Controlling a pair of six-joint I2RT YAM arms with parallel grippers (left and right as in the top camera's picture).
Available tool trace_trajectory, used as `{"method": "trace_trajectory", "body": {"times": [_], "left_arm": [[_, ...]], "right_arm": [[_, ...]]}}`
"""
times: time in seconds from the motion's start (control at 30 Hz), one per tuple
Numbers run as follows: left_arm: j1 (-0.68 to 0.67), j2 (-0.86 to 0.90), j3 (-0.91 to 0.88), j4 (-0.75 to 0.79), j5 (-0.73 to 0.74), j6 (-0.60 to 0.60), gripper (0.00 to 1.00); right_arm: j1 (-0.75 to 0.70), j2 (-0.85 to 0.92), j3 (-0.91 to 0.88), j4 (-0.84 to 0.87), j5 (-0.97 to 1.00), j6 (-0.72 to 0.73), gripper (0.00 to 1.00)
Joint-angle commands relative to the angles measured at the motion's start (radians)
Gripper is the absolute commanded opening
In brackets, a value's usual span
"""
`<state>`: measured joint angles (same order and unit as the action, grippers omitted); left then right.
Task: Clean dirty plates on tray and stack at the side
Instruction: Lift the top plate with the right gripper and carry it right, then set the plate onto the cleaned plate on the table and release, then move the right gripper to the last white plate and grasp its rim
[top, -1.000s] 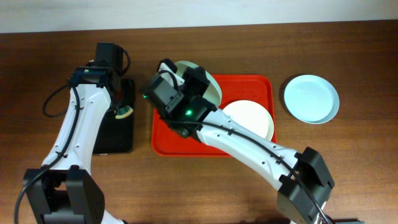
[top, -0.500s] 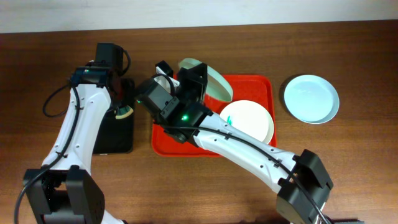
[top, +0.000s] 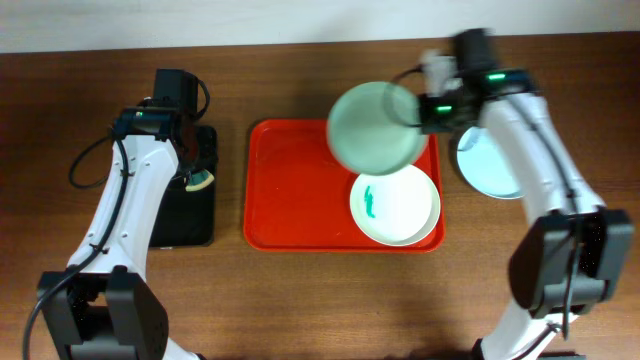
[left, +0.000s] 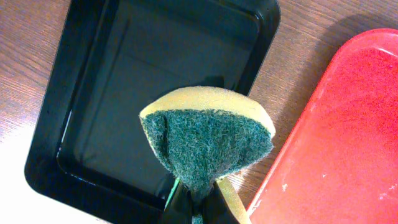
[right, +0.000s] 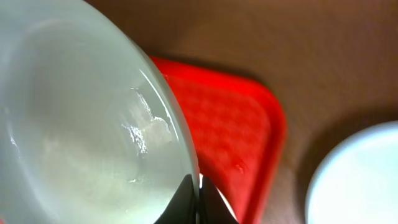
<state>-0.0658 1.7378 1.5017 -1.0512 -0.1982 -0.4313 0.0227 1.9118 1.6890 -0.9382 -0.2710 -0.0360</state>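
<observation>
While over tray, plate rim between right jaws.

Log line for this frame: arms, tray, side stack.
left pincer: shut on sponge, at black tray | right pincer: shut on mint plate, lifted | red tray: white plate, smeared teal | side: pale plate

White shells and black joint housings are covering the left arm and right arm. A black cable is looping beside the left. The left pincer and right pincer are showing dark fingers.
</observation>
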Motion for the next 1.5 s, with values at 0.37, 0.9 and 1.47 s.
{"method": "trace_trajectory", "body": {"times": [0.37,0.9,1.47], "left_arm": [[0.003,-0.010,0.010,0.011,-0.007,-0.009,0.00],[0.003,-0.010,0.010,0.021,-0.007,-0.010,0.00],[0.003,-0.010,0.008,0.020,0.019,-0.009,0.00]], "right_arm": [[-0.595,0.012,-0.164,0.048,-0.109,0.031,0.04],[-0.599,0.003,-0.318,0.228,-0.088,0.053,1.00],[0.101,-0.032,-0.261,0.076,0.234,-0.065,0.99]]}}
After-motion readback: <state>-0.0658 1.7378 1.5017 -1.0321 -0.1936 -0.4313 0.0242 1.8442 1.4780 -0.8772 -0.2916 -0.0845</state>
